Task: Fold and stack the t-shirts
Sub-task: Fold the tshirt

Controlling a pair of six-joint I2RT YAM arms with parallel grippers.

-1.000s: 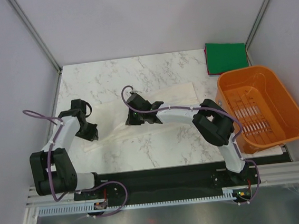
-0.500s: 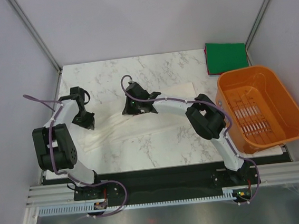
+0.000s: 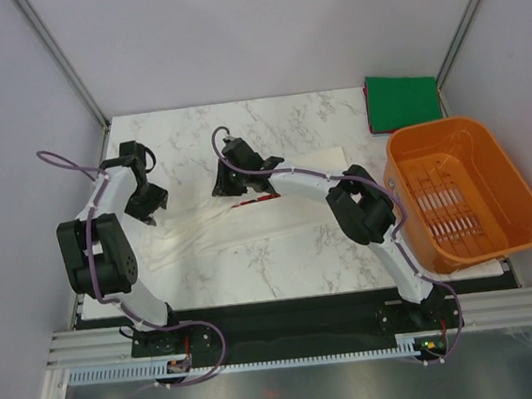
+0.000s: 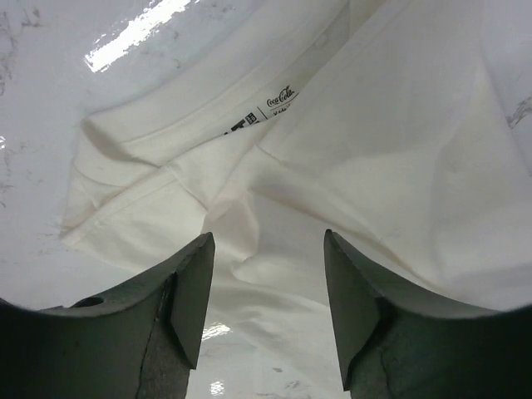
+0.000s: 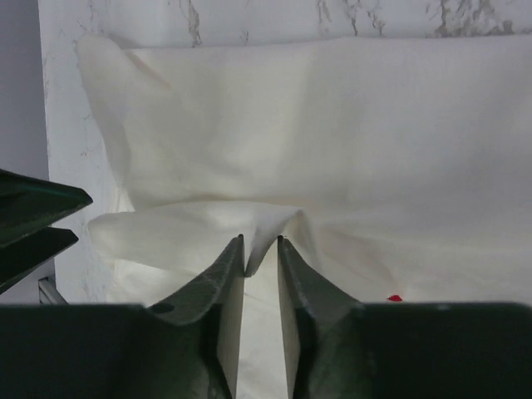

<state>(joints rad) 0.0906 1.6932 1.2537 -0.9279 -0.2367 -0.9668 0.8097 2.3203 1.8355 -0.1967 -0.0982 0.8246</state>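
The white t-shirt (image 3: 295,206) lies as a long folded band across the middle of the marble table, a sliver of its red print (image 3: 253,202) showing. My left gripper (image 3: 147,211) hovers over the shirt's left end, by the collar label (image 4: 278,98). Its jaws stand wide open (image 4: 268,241) with only loose cloth (image 4: 399,125) below. My right gripper (image 3: 225,186) is at the band's far edge. Its jaws are narrowly parted (image 5: 260,239), and a small peak of cloth (image 5: 332,125) still stands between the tips. The folded green t-shirt (image 3: 403,101) lies at the far right corner.
An orange slatted basket (image 3: 429,129) stands at the right side, just near of the green shirt. Grey walls close in the table on the left, back and right. The black base rail runs along the near edge.
Both grippers carried the shirt's upper layer away from the bases, but the shirt still lies about as wide as before. Both jaws, shut before, have parted, the left widely and the right slightly.
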